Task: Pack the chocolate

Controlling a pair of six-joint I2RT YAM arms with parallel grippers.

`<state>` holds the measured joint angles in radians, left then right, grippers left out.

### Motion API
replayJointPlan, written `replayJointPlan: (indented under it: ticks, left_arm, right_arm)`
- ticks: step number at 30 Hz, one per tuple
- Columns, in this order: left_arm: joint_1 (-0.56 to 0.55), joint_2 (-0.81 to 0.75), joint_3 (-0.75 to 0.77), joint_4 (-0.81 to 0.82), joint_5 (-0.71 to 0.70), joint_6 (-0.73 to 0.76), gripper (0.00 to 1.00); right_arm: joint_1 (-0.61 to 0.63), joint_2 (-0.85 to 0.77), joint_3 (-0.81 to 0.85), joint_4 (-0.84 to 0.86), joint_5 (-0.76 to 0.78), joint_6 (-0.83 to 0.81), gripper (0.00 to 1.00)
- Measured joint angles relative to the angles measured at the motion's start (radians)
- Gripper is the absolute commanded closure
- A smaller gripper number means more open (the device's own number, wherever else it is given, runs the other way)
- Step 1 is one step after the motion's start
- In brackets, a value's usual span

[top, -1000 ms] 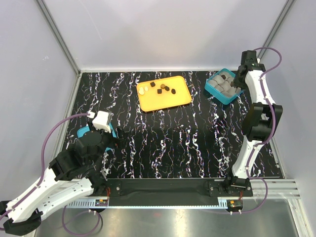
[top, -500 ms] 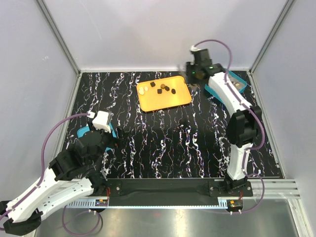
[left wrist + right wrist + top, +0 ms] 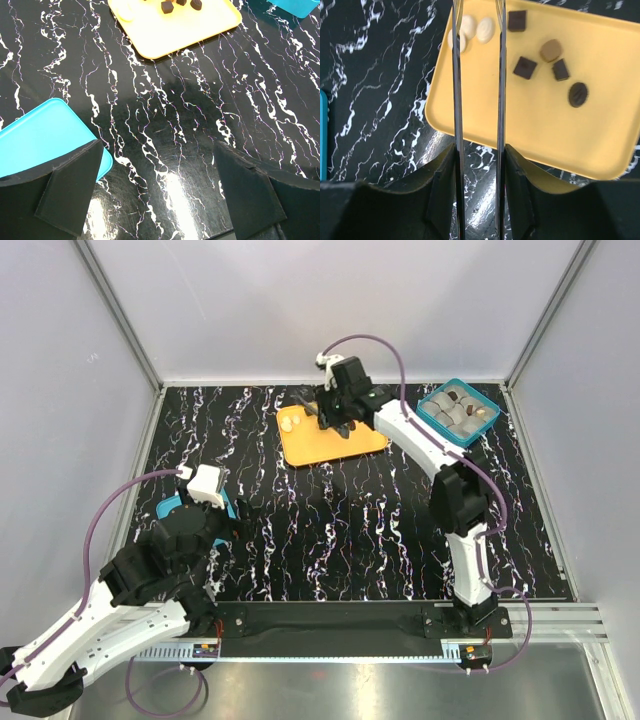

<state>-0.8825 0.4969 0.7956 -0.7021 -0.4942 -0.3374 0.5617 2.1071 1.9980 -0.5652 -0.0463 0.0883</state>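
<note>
- Right end effector (image 3: pixel 477 10) hovers over the orange tray (image 3: pixel 530 135), its thin fingers parted to a narrow gap and gripping nothing.
- Chocolate (image 3: pixel 525 67) lies loose on the tray: three cream ovals near one corner, with dark squares, a dark oval and a tan piece beside them.
- In the wrist view two cream ovals show between the right fingers; cannot tell if they touch.
- Left end effector (image 3: pixel 159 147) is spread wide and empty above the black marbled desk (image 3: pixel 175 100), one finger overlapping a flat teal lid (image 3: pixel 40 135).
- Teal box (image 3: pixel 431 417) with grey cups sits at the far right corner, apart from the tray.
</note>
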Motion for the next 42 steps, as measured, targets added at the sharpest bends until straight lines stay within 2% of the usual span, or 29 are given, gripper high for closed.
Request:
replayJointPlan:
  ticks: [9, 17, 42]
  left_arm:
    - [0.0, 0.0, 0.0, 0.0, 0.0, 0.0, 0.01]
    - [0.0, 0.0, 0.0, 0.0, 0.0, 0.0, 0.01]
    - [0.0, 0.0, 0.0, 0.0, 0.0, 0.0, 0.01]
  right_arm:
    - [0.074, 0.037, -0.044, 0.007, 0.0, -0.07, 0.53]
    - [0.079, 0.04, -0.103, 0.015, 0.001, -0.093, 0.53]
    - [0.082, 0.164, -0.071, 0.022, 0.0, -0.1, 0.57]
